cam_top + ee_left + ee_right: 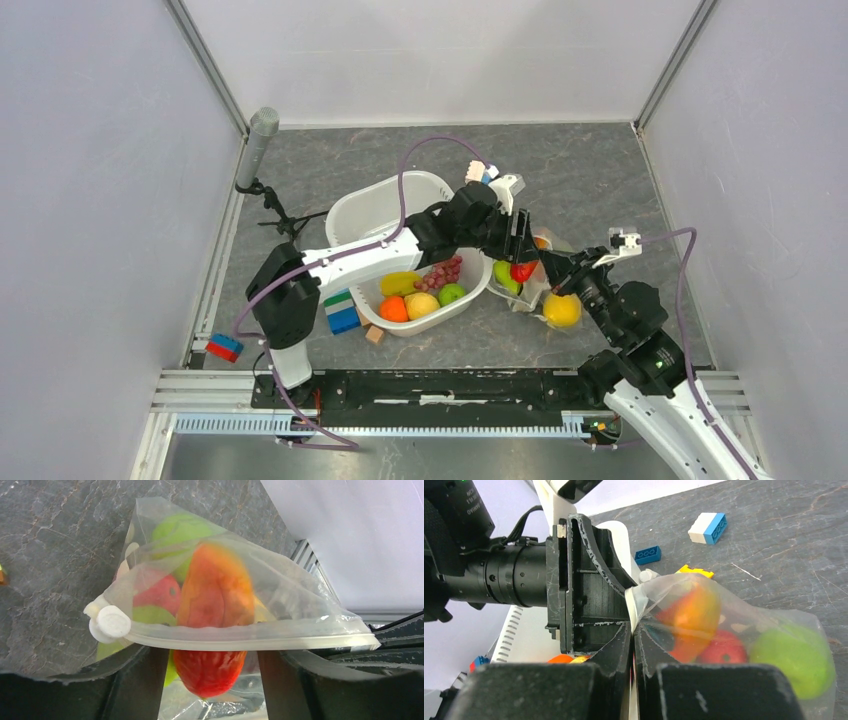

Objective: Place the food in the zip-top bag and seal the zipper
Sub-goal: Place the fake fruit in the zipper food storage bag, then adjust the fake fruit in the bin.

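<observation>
The zip-top bag [530, 285] lies right of the tub, with a green apple [505, 276], a red fruit [523, 270] and a yellow fruit [562, 310] in it. In the left wrist view the zipper [240, 639] runs across with its white slider [113, 622] at the left. A red-orange fruit [212, 630] sits half through the bag's mouth. My left gripper [212, 652] is open, its fingers [145, 680] on either side of that fruit without touching it. My right gripper [633, 630] is shut on the bag's white edge strip [630, 597]. It also shows in the top view [560, 283].
A white tub [425, 327] holds grapes, a banana, an orange, a lemon and a green apple. Its back end is empty. Building blocks lie about [342, 312] [224, 347] [707, 528] [647, 555], with a wooden cube [374, 335].
</observation>
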Available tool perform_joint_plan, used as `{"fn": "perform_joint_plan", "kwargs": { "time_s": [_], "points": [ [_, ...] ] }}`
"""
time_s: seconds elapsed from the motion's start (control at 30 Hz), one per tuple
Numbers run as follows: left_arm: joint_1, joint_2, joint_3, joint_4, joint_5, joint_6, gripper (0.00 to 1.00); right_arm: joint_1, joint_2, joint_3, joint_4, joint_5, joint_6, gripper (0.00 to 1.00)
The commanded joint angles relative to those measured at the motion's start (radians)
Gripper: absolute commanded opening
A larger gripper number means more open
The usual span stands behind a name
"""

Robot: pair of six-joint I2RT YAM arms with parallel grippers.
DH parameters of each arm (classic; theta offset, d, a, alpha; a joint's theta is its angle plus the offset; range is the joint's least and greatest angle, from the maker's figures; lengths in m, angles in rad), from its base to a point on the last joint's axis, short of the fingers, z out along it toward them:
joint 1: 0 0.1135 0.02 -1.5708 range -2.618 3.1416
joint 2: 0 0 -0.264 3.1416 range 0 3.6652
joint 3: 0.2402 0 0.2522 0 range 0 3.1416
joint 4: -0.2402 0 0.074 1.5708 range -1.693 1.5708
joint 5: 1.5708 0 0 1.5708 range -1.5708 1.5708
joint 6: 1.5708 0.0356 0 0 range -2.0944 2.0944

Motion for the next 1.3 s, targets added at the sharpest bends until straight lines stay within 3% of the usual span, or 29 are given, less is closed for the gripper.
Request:
{"fn": "perform_joint_plan", "kwargs": {
  "time_s": [0.0, 0.13, 0.5, 0.63, 0.73, 0.87, 1.1, 1.27],
  "points": [
    [-0.009, 0.017, 0.006, 0.093, 0.038, -0.040, 0.72, 0.000, -0.011, 0.002, 0.023, 0.098, 0.057, 0.08],
    [-0.017, -0.043, 0.006, 0.064, 0.018, 0.018, 0.86, 0.001, 0.015, -0.008, -0.031, 0.149, 0.091, 0.08],
    [-0.017, -0.237, -0.094, -0.017, -0.042, 0.160, 0.90, 0.000, 0.024, -0.024, -0.008, 0.176, 0.121, 0.08],
    [-0.016, -0.323, -0.106, -0.141, -0.152, 0.283, 0.91, 0.001, 0.012, -0.021, -0.011, 0.181, 0.117, 0.08],
    [-0.015, -0.387, -0.157, -0.247, -0.306, 0.360, 0.99, 0.001, 0.009, -0.008, -0.024, 0.191, 0.111, 0.07],
    [0.004, -0.455, -0.262, -0.385, -0.443, 0.413, 1.00, 0.001, 0.008, 0.003, -0.045, 0.200, 0.103, 0.07],
    [0.084, -0.465, -0.379, -0.547, -0.373, 0.396, 1.00, 0.001, 0.017, -0.004, -0.039, 0.196, 0.110, 0.08],
    [0.180, -0.420, -0.402, -0.584, -0.221, 0.410, 1.00, 0.001, 0.028, -0.004, -0.038, 0.183, 0.109, 0.08]
  ]
}}
